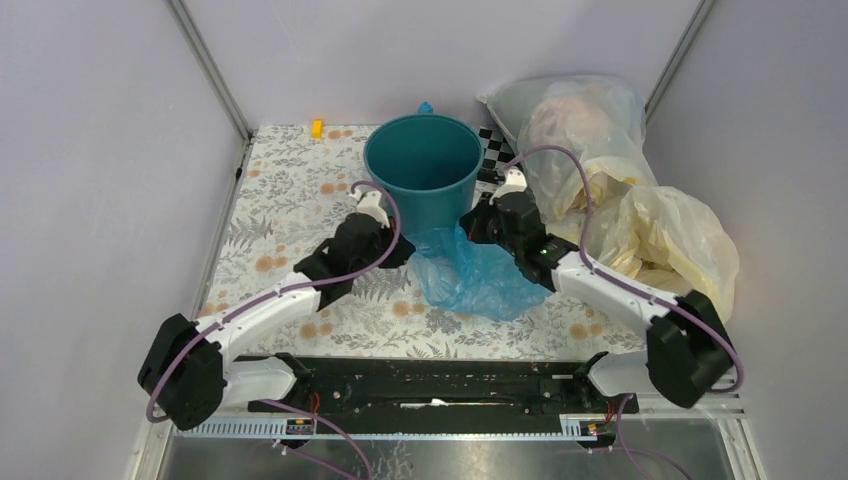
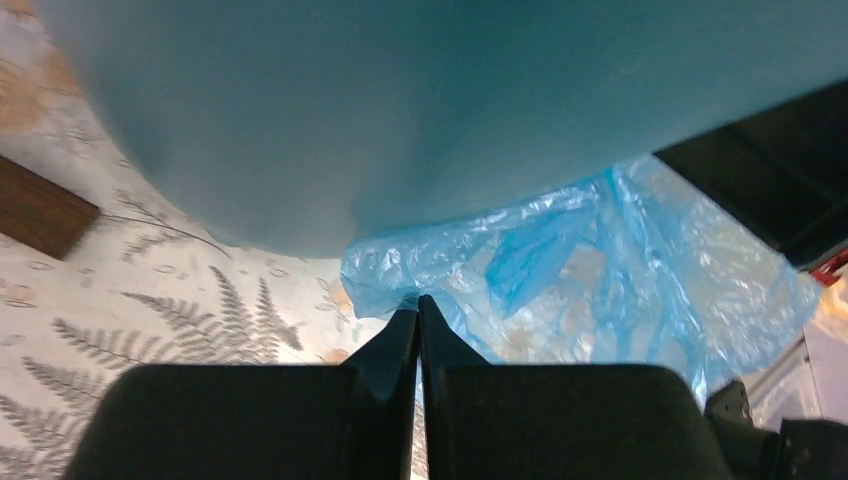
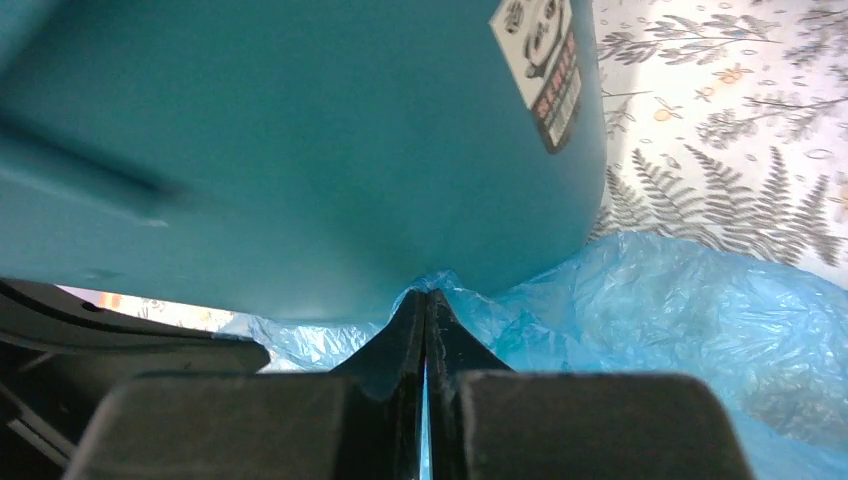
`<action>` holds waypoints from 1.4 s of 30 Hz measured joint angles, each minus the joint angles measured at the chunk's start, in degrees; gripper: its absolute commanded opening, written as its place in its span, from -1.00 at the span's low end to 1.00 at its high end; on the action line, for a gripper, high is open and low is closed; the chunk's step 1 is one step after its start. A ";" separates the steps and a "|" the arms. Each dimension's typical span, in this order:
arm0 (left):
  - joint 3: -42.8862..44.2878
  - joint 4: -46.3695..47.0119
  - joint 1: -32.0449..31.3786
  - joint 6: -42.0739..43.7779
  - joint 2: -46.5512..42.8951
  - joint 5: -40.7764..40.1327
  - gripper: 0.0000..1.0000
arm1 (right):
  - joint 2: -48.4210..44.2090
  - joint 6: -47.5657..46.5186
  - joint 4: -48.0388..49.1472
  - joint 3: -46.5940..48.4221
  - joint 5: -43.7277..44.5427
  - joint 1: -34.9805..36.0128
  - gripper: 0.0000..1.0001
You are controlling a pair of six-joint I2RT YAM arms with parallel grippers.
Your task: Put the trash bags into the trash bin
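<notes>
**Top view.** The trash bin (image 1: 430, 205) stands upright at the far middle of the table (image 1: 290, 200), mouth open to the camera. The trash bag (image 1: 482, 282) hangs from both grippers just in front of the bin, its far edge held up beside the bin's wall. I read its long axis as running from the bin toward the near edge, angled slightly right. I cannot tell which end is the mouth. The left gripper (image 1: 400, 250) and right gripper (image 1: 470, 228) flank the bin's wall at the bag's two far corners. A clear bag (image 1: 580, 125) and a pale-yellow bag (image 1: 675, 240) sit together at the far right.

**Left wrist.** The left gripper (image 2: 418, 305) has its fingers pressed together, with the tips at the crinkled hem of the trash bag (image 2: 600, 270). I judge it is nipping that hem. The trash bin (image 2: 400, 120) wall fills the frame above.

**Right wrist.** The right gripper (image 3: 427, 298) is likewise closed. Blue film shows in the slit between its fingers, so it is pinching the trash bag (image 3: 680, 310) hard against the trash bin (image 3: 300, 150) wall, below the label (image 3: 548, 70).

**Step in hand.** Lift the pinched edge up to the rim. I would raise both arms together at equal height, keeping the hem lightly taut between them. I would draw back a little from the wall first so the bin is not nudged or tipped, and carry the hem over the rim only once the trailing film hangs free.
</notes>
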 measured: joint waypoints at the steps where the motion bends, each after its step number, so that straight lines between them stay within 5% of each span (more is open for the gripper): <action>1: 0.00 0.13 1.55 0.07 0.11 0.79 -1.00 | 1.81 0.28 1.90 0.17 -0.94 0.00 -1.00; 24: -0.07 0.39 11.47 4.13 4.76 6.08 -1.00 | 22.25 4.98 10.47 14.80 -10.99 -0.39 -1.00; 35: -1.95 -6.19 11.47 0.98 -11.19 14.03 -1.00 | 0.20 2.89 -0.42 7.32 -9.92 -2.43 -1.00; 42: 6.88 -15.91 11.47 -1.77 -20.41 17.05 -1.00 | -12.44 -0.17 -12.85 10.73 -8.39 -2.71 -1.00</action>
